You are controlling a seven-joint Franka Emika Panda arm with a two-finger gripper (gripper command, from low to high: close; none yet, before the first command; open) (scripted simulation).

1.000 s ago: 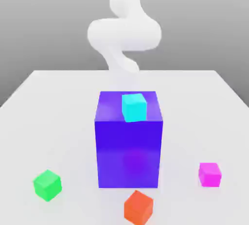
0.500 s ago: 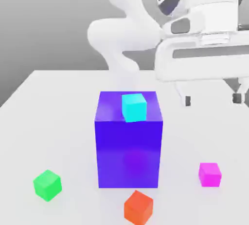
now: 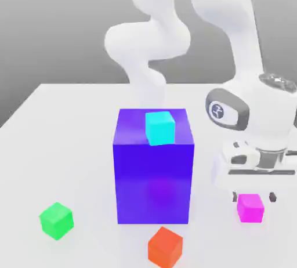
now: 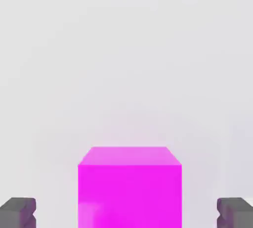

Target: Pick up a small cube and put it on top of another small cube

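On the table's (image 3: 69, 127) right side in the exterior view, the gripper (image 3: 254, 197) has dropped from up beside the big blue-violet block (image 3: 154, 171) a second ago to right over the magenta cube (image 3: 250, 207). Fingers (image 4: 18, 211) are spread wide on either side of it, nothing held yet. Looks ready to close. The green cube (image 3: 56, 220) waits well apart, past the orange-red cube (image 3: 165, 247).

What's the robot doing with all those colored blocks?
The white robot arm has its open gripper right over the little magenta cube, one finger on each side, not squeezing it. The cube sits on the table. The green cube, where it should go, sits across the table, past the big blue block.
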